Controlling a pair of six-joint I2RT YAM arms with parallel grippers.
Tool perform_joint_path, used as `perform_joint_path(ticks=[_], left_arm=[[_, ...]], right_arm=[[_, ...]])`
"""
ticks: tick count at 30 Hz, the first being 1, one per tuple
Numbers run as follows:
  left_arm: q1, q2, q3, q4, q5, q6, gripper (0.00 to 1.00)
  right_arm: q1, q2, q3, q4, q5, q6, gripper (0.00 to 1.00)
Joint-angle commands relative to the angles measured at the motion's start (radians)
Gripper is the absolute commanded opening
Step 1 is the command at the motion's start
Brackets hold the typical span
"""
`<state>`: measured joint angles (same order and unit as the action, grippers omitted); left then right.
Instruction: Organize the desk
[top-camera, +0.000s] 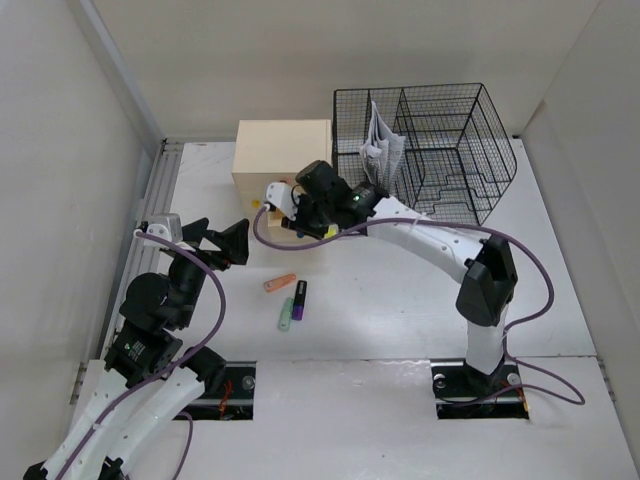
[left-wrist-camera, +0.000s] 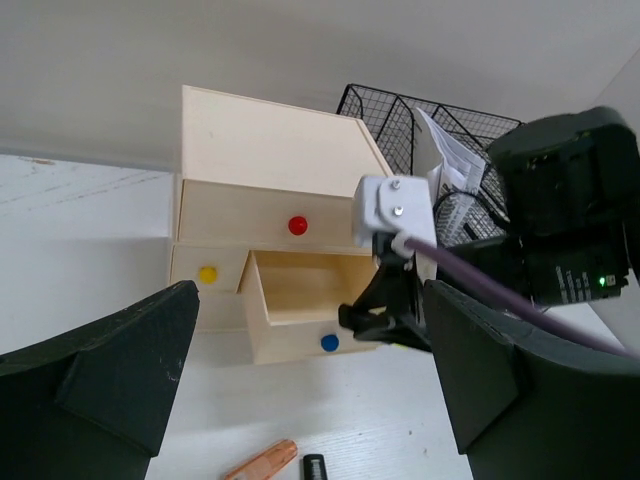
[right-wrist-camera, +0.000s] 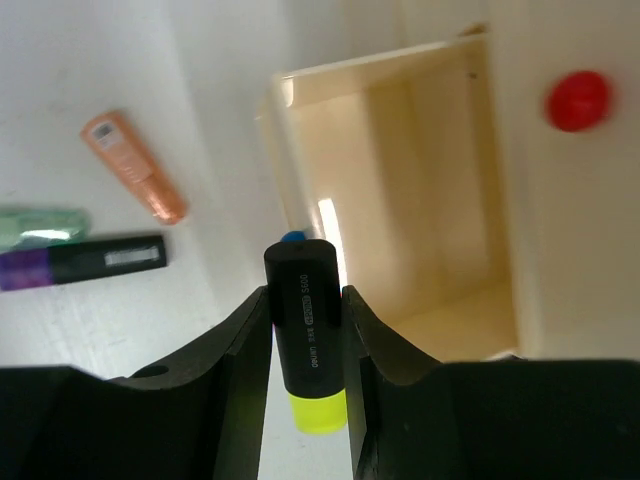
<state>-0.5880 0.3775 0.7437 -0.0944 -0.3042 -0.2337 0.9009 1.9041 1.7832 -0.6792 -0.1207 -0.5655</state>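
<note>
We see the white worktop (top-camera: 400, 310) filling the middle of the top view, with white walls around it and a metal rail (top-camera: 150, 215) along its left edge. At the left of the frame the left gripper (top-camera: 215, 241) hangs over the worktop, its fingers spread wide with nothing between them. Just right of it, three pens lie on the worktop. They are an orange marker (top-camera: 280, 283), a green marker (top-camera: 286, 315) and a black-and-purple marker (top-camera: 299, 298), the last two side by side. Above them in the frame stands the cream drawer box (top-camera: 282, 150). Its lower drawer (left-wrist-camera: 300, 300), the one with the blue knob (left-wrist-camera: 329, 342), is pulled out. The right gripper (right-wrist-camera: 305, 300) sits at the drawer's front, clamped on a black highlighter (right-wrist-camera: 305, 320) with a yellow end. At the upper right a black wire rack (top-camera: 450, 140) stands on the worktop, with folded papers (top-camera: 382, 150) in its left compartment.
</note>
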Motion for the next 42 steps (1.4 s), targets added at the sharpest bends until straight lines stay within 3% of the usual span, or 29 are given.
perform_joint_path(ticks=[1,7,12,19,27,28,32,34,40,41,42], left_arm=[[-0.004,0.0,-0.006,0.045,-0.01,-0.001,0.93],[-0.004,0.0,-0.006,0.045,-0.01,-0.001,0.93],[-0.004,0.0,-0.006,0.045,-0.01,-0.001,0.93],[-0.004,0.009,-0.006,0.045,-0.01,-0.001,0.93],[-0.004,0.009,-0.006,0.045,-0.01,-0.001,0.93],[-0.004,0.009,-0.006,0.045,-0.01,-0.001,0.93],[-0.004,0.009,-0.006,0.045,-0.01,-0.001,0.93],[-0.004,0.009,-0.006,0.045,-0.01,-0.001,0.93],[-0.004,0.009,-0.006,0.045,-0.01,-0.01,0.93],[-0.004,0.009,-0.006,0.045,-0.022,-0.01,0.93],[-0.004,-0.002,-0.006,0.045,-0.023,-0.01,0.93]], right_arm=[[-0.02,-0.04,0.065,0.099,0.067,0.076,0.0],[-0.03,-0.016,0.113,0.161,0.112,0.076,0.0],[-0.03,-0.007,0.16,0.118,0.027,0.076,0.0],[-0.03,0.048,0.249,0.089,0.026,0.009,0.0],[-0.03,0.139,0.222,0.155,-0.014,-0.056,0.03],[-0.03,0.15,0.232,0.155,-0.002,-0.066,0.08],[-0.03,0.153,0.232,0.155,0.042,-0.066,0.46],[-0.03,0.129,0.187,0.185,0.043,-0.056,0.48],[-0.03,0.041,0.157,0.207,0.038,-0.016,0.45],[-0.03,0.027,0.144,0.207,0.017,-0.016,0.42],[-0.03,-0.008,0.116,0.207,-0.006,-0.025,0.32]])
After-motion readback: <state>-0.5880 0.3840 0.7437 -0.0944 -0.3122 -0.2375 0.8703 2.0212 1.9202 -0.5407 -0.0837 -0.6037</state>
